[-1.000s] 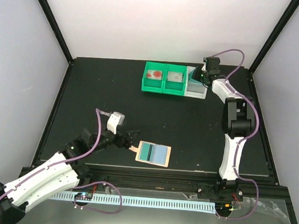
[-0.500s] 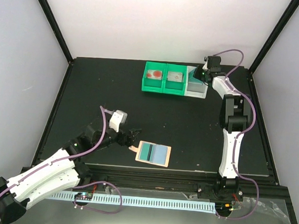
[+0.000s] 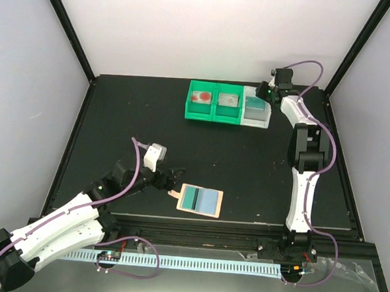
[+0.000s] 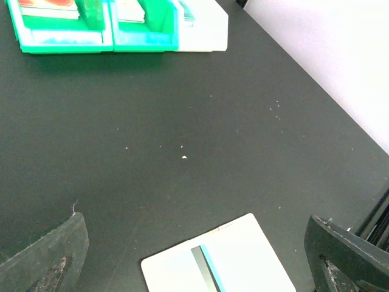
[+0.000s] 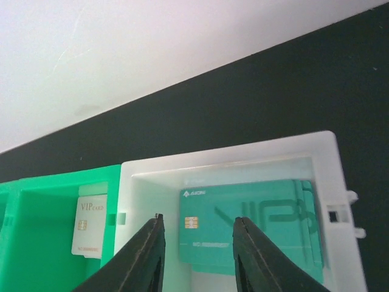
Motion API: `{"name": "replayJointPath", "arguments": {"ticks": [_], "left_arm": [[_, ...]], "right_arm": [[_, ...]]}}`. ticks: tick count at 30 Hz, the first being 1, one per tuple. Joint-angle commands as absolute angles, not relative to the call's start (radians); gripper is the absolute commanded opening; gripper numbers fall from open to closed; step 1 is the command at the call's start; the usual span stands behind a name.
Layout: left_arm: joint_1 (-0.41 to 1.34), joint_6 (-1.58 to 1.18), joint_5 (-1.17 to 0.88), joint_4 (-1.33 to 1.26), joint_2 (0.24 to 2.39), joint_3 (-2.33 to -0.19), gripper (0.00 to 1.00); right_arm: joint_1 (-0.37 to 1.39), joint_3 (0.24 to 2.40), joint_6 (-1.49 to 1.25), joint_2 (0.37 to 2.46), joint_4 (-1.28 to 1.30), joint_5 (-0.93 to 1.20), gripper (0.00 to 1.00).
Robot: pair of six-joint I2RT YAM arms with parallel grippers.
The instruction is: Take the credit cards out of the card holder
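The card holder (image 3: 201, 201) lies open and flat near the table's front edge, tan-pink rim, blue-grey inside. A card with a dark stripe (image 3: 193, 199) sits in its left half. In the left wrist view the holder (image 4: 243, 255) looks pale, with the striped card (image 4: 205, 275) at the bottom edge. My left gripper (image 3: 174, 175) is open and empty just left of the holder, its fingers (image 4: 45, 258) wide apart. My right gripper (image 3: 261, 96) is open and empty above the white bin (image 3: 255, 120), over teal cards (image 5: 255, 222) lying in it.
Two joined green bins (image 3: 213, 114) stand left of the white bin at the back; they hold a red-marked card (image 3: 202, 97) and a white VIP card (image 5: 89, 226). The back wall is close behind the bins. Dark table surface lies between bins and holder.
My right wrist has shifted slightly over the white bin. My left gripper has shifted slightly toward the holder. The holder has not moved.
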State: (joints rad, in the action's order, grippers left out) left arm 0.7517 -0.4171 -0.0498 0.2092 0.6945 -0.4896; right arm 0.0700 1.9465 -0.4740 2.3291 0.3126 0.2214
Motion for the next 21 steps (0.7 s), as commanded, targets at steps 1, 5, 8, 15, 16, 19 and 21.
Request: {"name": "replayJointPath", "arguments": {"ticks": [1, 5, 8, 15, 16, 19, 21], "left_arm": [[0.747, -0.448, -0.027, 0.217, 0.721, -0.529, 0.99], [0.747, -0.467, -0.038, 0.229, 0.77, -0.533, 0.99], [0.747, -0.477, -0.054, 0.262, 0.832, -0.565, 0.99], [0.746, -0.526, -0.136, 0.284, 0.951, -0.603, 0.94], [0.745, -0.535, -0.141, 0.291, 0.96, -0.609, 0.93], [0.737, -0.545, -0.173, 0.296, 0.983, -0.611, 0.91], [0.728, -0.553, -0.202, 0.288, 0.995, -0.603, 0.9]], "right_arm": [[0.052, 1.947, -0.479, 2.259, 0.381, 0.218, 0.35], [0.052, 1.889, -0.478, 2.183, 0.368, 0.23, 0.39], [0.051, 1.875, -0.476, 2.133, 0.42, 0.256, 0.41], [0.055, 1.616, -0.54, 1.903, 0.387, 0.329, 0.42], [0.057, 1.53, -0.553, 1.852, 0.361, 0.333, 0.41], [0.064, 1.35, -0.594, 1.706, 0.304, 0.342, 0.41], [0.066, 1.264, -0.62, 1.613, 0.302, 0.352, 0.41]]}}
